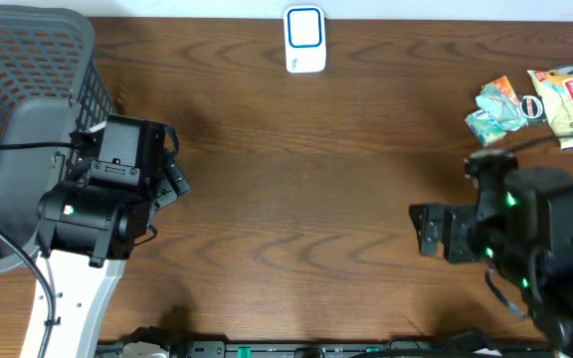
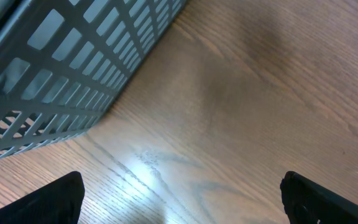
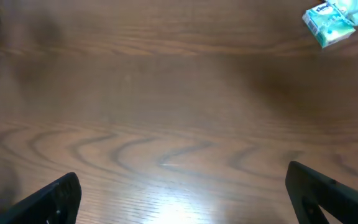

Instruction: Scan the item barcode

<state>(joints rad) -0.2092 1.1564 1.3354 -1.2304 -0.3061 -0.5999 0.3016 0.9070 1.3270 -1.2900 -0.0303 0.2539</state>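
Observation:
The items are snack packets at the table's far right: a teal and orange packet [image 1: 495, 107] and a yellow-green packet [image 1: 567, 99]. The teal packet [image 3: 329, 22] also shows at the top right of the right wrist view. A white barcode scanner [image 1: 304, 40] stands at the back middle edge. My left gripper [image 1: 179, 164] [image 2: 182, 205] is open over bare wood beside the basket, holding nothing. My right gripper [image 1: 416, 231] [image 3: 185, 199] is open too, pointing left over bare table, below the packets and apart from them.
A grey mesh basket [image 1: 28, 89] fills the back left corner, and its wall [image 2: 55, 74] runs close past my left gripper. The wooden table [image 1: 306, 179] stretches between the two arms. Black cables trail across the basket to the left arm.

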